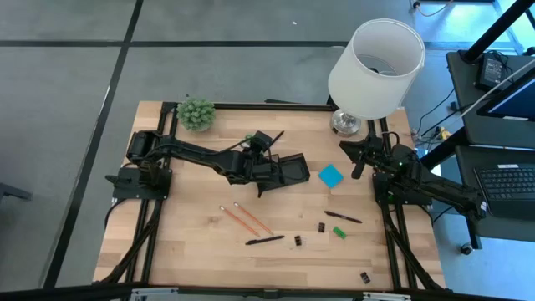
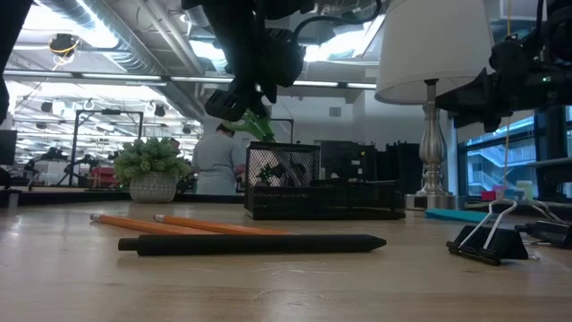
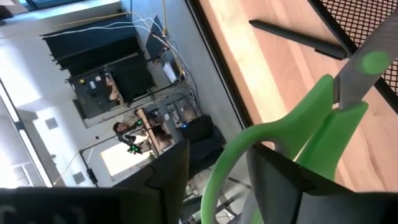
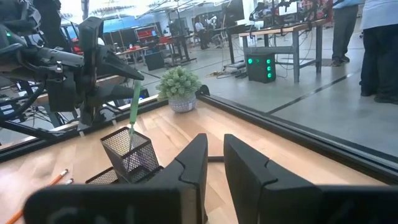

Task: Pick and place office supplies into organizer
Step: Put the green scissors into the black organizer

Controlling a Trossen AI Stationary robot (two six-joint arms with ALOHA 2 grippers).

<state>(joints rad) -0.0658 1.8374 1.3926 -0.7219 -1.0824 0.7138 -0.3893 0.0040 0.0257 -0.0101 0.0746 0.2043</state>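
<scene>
My left gripper is partly open around the green-handled scissors above the black mesh organizer. The scissors point down, with their blades reaching into the organizer's tall cup. On the table lie two orange pencils, a black pen, a second pen, a blue sticky-note pad, small black clips and a green piece. My right gripper waits, partly open, near the lamp base. My left gripper holds the scissors by a green handle loop. The loop's band passes between the two fingers, and one finger seems to sit inside the loop. The scissors hang blades down, lifted off the table, with the tips inside the mesh cup.
A white-shaded lamp stands at the far right of the table and a potted plant at the far edge, left of the organizer. One clip lies near the near right corner. People stand in the room beyond the table.
</scene>
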